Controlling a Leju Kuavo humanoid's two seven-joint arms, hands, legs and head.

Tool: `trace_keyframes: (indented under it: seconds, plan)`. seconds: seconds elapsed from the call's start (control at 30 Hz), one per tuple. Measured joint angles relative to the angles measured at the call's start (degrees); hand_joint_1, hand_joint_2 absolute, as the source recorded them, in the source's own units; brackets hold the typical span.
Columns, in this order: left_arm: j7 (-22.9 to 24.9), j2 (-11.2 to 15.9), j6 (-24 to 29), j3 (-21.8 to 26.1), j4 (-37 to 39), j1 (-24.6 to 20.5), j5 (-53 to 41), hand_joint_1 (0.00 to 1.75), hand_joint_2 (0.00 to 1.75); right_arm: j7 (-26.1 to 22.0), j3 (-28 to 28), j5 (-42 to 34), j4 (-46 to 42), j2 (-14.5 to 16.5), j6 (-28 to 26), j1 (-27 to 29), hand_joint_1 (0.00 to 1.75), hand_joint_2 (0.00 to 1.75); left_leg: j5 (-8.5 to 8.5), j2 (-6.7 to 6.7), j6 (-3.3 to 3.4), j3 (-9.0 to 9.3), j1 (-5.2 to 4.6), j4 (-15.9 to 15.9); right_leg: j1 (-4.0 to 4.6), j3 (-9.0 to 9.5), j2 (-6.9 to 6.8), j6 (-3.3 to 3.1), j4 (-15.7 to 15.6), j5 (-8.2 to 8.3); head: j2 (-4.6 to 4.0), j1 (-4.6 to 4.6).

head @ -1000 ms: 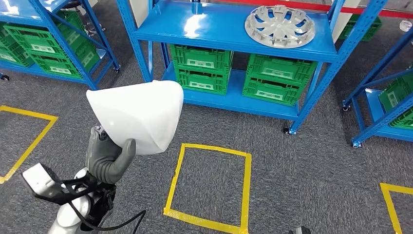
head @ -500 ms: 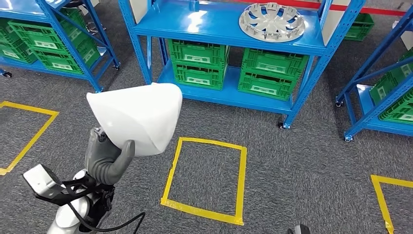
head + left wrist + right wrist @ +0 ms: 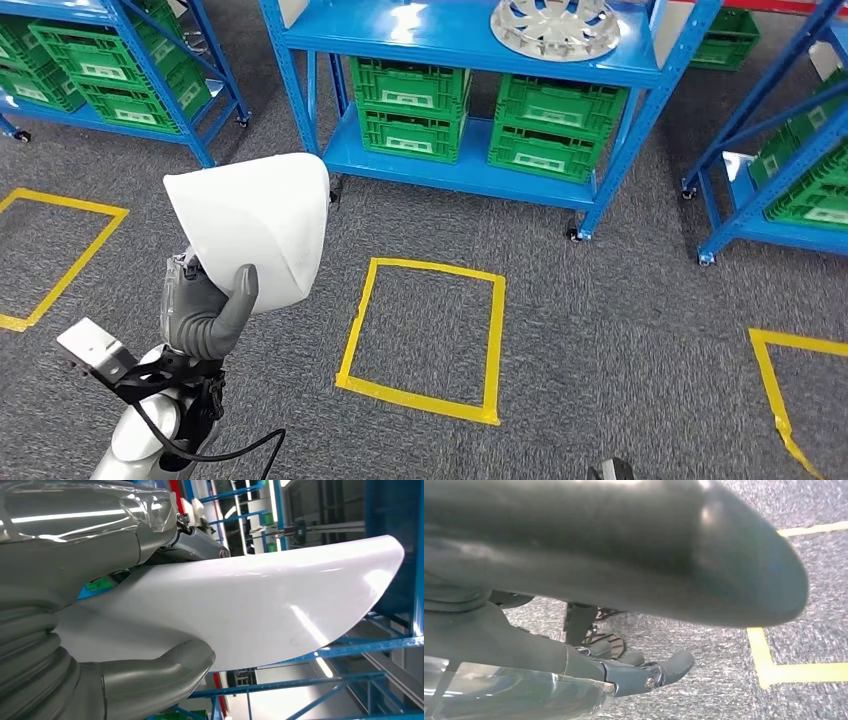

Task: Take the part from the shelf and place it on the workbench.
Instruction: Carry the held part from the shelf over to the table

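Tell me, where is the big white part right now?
The white part is in the robot's left hand, held up on the left of the head view, above the grey carpet and in front of the blue shelf.

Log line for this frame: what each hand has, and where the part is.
left hand: grips white part, raised over floor | right hand: holds nothing, fingers apart | hubcap: on blue shelf

— What sits on the blue rack?
— A silver wheel cover (image 3: 553,26) on top, with green crates (image 3: 412,108) below it.
— And the floor?
— Grey carpet (image 3: 620,330) with a yellow tape square (image 3: 424,340); the rack's feet look like casters (image 3: 572,234), perhaps.
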Motion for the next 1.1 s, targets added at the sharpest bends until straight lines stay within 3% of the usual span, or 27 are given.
trace_keyframes:
  seconds: [0.07, 0.1, 0.13, 0.17, 0.23, 0.27, 0.3, 0.33, 0.4, 0.47, 0.5, 0.57, 0.6, 0.63, 0.67, 0.73, 0.77, 0.8, 0.83, 0.87, 0.9, 0.97, 1.0, 1.03, 1.1]
  plan:
    - [0.11, -0.01, 0.82, 0.64, 0.14, 0.33, -0.12, 1.68, 1.75, -0.01, 0.05, -0.16, -0.06, 0.02, 0.18, 0.18, 0.0, 0.0, 0.73, 0.02, -0.62, -0.39, 0.2, 0.29, 0.15, -0.42, -0.1, -1.09, -0.46, 0.04, 0.0, 0.03]
    - [0.16, -0.02, 1.22, 0.96, 0.2, 0.56, -0.14, 1.68, 1.75, -0.03, 0.09, -0.23, -0.06, 0.01, 0.26, 0.29, 0.0, 0.0, 0.03, -0.06, -0.93, -0.61, 0.37, 0.71, 0.11, -0.76, -0.2, -1.63, -0.38, 0.5, 0.0, 0.01]
    - [0.2, -0.03, 1.54, 1.33, 0.23, 0.82, -0.14, 1.68, 1.75, -0.05, 0.11, -0.29, -0.06, -0.01, 0.3, 0.39, 0.0, 0.0, -1.86, -0.18, -1.31, -0.97, 0.54, 1.95, 0.0, -1.27, -0.33, -2.16, -0.4, 1.09, 0.0, -0.07]
    - [0.21, -0.04, 1.79, 1.7, 0.25, 1.05, -0.14, 1.68, 1.75, -0.08, 0.15, -0.32, -0.07, -0.02, 0.32, 0.43, 0.0, 0.0, -4.83, -0.3, -1.67, -1.53, 0.73, 4.37, -0.07, -1.95, -0.45, -2.56, -0.42, 1.81, 0.0, -0.16]
    - [0.23, -0.05, 2.05, 2.29, 0.26, 1.41, -0.14, 1.68, 1.75, -0.13, 0.21, -0.38, -0.08, -0.08, 0.33, 0.44, 0.0, 0.0, -11.07, -0.43, -2.26, -2.78, 1.02, 11.76, 0.08, -3.47, -0.5, -2.83, -0.35, 3.32, 0.0, -0.35]
    - [0.23, -0.05, 2.12, 2.46, 0.27, 1.58, -0.14, 1.68, 1.75, -0.14, 0.25, -0.39, -0.08, -0.09, 0.33, 0.46, 0.0, 0.0, -12.42, -0.43, -2.41, -3.07, 1.15, 15.29, 0.16, -4.33, -0.52, -2.78, -0.3, 4.1, 0.0, -0.37]
    - [0.24, -0.06, 2.14, 2.56, 0.28, 1.75, -0.14, 1.68, 1.75, -0.14, 0.28, -0.4, -0.08, -0.1, 0.33, 0.48, 0.0, 0.0, -12.29, -0.43, -2.47, -2.76, 1.23, 17.45, 0.2, -5.2, -0.52, -2.67, -0.25, 4.83, 0.0, -0.38]
    - [0.25, -0.07, 2.15, 2.62, 0.29, 1.87, -0.14, 1.68, 1.75, -0.14, 0.31, -0.4, -0.08, -0.11, 0.33, 0.5, 0.0, 0.0, -11.02, -0.43, -2.43, -1.49, 1.29, 17.67, 0.23, -6.12, -0.52, -2.51, -0.22, 5.56, 0.0, -0.38]
    - [0.25, -0.07, 2.15, 2.74, 0.29, 1.95, -0.14, 1.68, 1.75, -0.14, 0.36, -0.4, -0.09, -0.12, 0.33, 0.5, 0.0, 0.0, -8.59, -0.54, -2.12, 4.06, 1.3, 12.01, 0.24, -7.56, -0.48, -2.12, -0.2, 6.86, 0.0, -0.4]
    - [0.22, -0.09, 2.16, 2.93, 0.29, 1.91, -0.16, 1.68, 1.75, -0.15, 0.42, -0.42, -0.1, -0.11, 0.33, 0.47, 0.0, 0.0, -9.58, -0.83, -1.62, 10.71, 1.05, 2.95, 0.32, -8.26, -0.41, -1.5, -0.22, 7.98, 0.0, -0.35]
    - [0.2, -0.11, 2.19, 3.06, 0.29, 1.89, -0.19, 1.68, 1.75, -0.16, 0.44, -0.43, -0.1, -0.12, 0.33, 0.45, 0.0, 0.0, -10.48, -0.95, -1.34, 12.57, 0.79, -0.02, 0.26, -8.42, -0.39, -1.12, -0.31, 8.56, 0.0, -0.36]
    - [0.11, -0.15, 2.44, 3.36, 0.25, 2.03, -0.31, 1.68, 1.75, -0.19, 0.46, -0.49, -0.09, -0.13, 0.33, 0.55, 0.0, 0.0, -10.33, -0.88, -0.52, 12.66, 0.28, -1.82, 0.01, -8.83, -0.39, -0.23, -0.72, 9.84, 0.0, -0.34]
    - [0.04, -0.17, 2.63, 3.52, 0.1, 2.2, -0.44, 1.68, 1.75, -0.27, 0.46, -0.57, -0.07, -0.13, 0.33, 0.67, 0.0, 0.0, -9.51, -0.77, 0.04, 12.08, 0.17, -2.03, -0.14, -9.3, -0.37, -0.06, -0.63, 9.78, 0.0, -0.42]
    - [-0.06, -0.2, 2.86, 3.73, -0.18, 2.43, -0.61, 1.68, 1.75, -0.37, 0.46, -0.68, -0.05, -0.08, 0.33, 0.86, 0.0, 0.0, -8.56, -0.65, 0.66, 11.28, 0.14, -2.24, -0.17, -10.0, -0.35, -0.2, 0.25, 8.62, 0.0, -0.32]
    - [-0.15, -0.26, 3.04, 3.95, -0.58, 2.71, -0.81, 1.68, 1.75, -0.48, 0.48, -0.78, -0.03, -0.03, 0.34, 1.06, 0.0, 0.0, -7.57, -0.55, 1.17, 10.35, 0.15, -2.44, -0.15, -10.9, -0.33, -0.63, 2.22, 6.42, 0.0, -0.21]
    - [-0.26, -0.39, 3.26, 4.53, -1.55, 3.37, -1.2, 1.68, 1.75, -0.71, 0.49, -0.97, -0.02, 0.04, 0.37, 1.28, 0.0, 0.0, -5.8, -0.49, 1.81, 8.24, -0.12, -2.42, -0.07, -12.88, -0.31, -1.58, 9.42, 0.63, 0.0, 0.09]
    - [-0.27, -0.45, 3.28, 4.77, -1.94, 3.72, -1.33, 1.68, 1.75, -0.79, 0.49, -1.03, -0.02, 0.01, 0.38, 1.32, 0.0, 0.0, -4.95, -0.48, 1.92, 7.15, -0.34, -2.39, -0.01, -13.44, -0.31, -1.57, 13.31, -1.09, 0.0, 0.14]
    - [-0.28, -0.47, 3.27, 4.95, -2.27, 4.03, -1.42, 1.68, 1.75, -0.87, 0.49, -1.09, -0.02, -0.03, 0.38, 1.34, 0.0, 0.0, -4.11, -0.46, 2.0, 6.06, -0.54, -2.35, 0.08, -13.44, -0.31, -1.25, 16.18, -1.52, 0.0, 0.15]
    - [-0.28, -0.48, 3.27, 5.07, -2.53, 4.32, -1.46, 1.68, 1.75, -0.91, 0.49, -1.11, -0.02, -0.07, 0.38, 1.35, 0.0, 0.0, -3.28, -0.45, 2.03, 4.97, -0.69, -2.28, 0.19, -12.56, -0.3, -0.75, 17.27, -0.72, 0.0, 0.16]
    - [-0.28, -0.48, 3.26, 5.15, -2.76, 4.56, -1.48, 1.68, 1.75, -0.92, 0.49, -1.12, -0.02, -0.09, 0.38, 1.35, 0.0, 0.0, -2.47, -0.46, 2.0, 3.89, -0.79, -2.17, 0.34, -10.63, -0.31, -0.31, 16.26, 0.73, 0.0, 0.14]
    - [-0.28, -0.49, 3.26, 5.22, -2.97, 4.74, -1.49, 1.68, 1.75, -0.93, 0.49, -1.12, -0.02, -0.11, 0.38, 1.33, 0.0, 0.0, -1.7, -0.5, 1.94, 2.87, -0.83, -1.96, 0.54, -7.71, -0.31, -0.15, 13.2, 1.91, 0.0, 0.15]
    - [-0.3, -0.51, 3.22, 5.38, -3.46, 4.97, -1.63, 1.68, 1.75, -0.96, 0.5, -1.12, -0.07, -0.23, 0.38, 1.18, 0.0, 0.0, -0.43, -0.55, 1.6, 1.16, -0.96, -1.29, 1.04, -0.34, -0.33, -0.87, 3.49, 1.16, 0.0, 0.1]
    - [-0.31, -0.54, 3.14, 5.49, -3.72, 5.06, -1.83, 1.68, 1.75, -0.98, 0.51, -1.12, -0.09, -0.29, 0.41, 1.1, 0.0, 0.0, 0.18, -0.51, 1.37, 0.68, -0.96, -1.07, 1.27, 2.11, -0.32, -1.35, -0.31, 0.12, 0.0, 0.04]
    - [-0.3, -0.6, 2.96, 5.63, -4.03, 5.19, -2.09, 1.68, 1.75, -1.02, 0.55, -1.12, -0.1, -0.36, 0.47, 1.06, 0.0, 0.0, 0.79, -0.45, 1.09, 0.38, -0.9, -0.97, 1.5, 3.4, -0.29, -1.76, -2.61, -0.75, 0.01, 0.02]
    - [-0.15, -0.78, 2.38, 5.96, -4.76, 5.71, -2.75, 1.68, 1.75, -1.08, 0.73, -1.13, -0.07, -0.31, 0.69, 1.21, 0.0, 0.0, 1.63, -0.46, 0.41, 0.05, -0.66, -0.99, 1.53, 2.83, -0.31, -2.33, -3.16, -0.17, 0.01, 0.04]
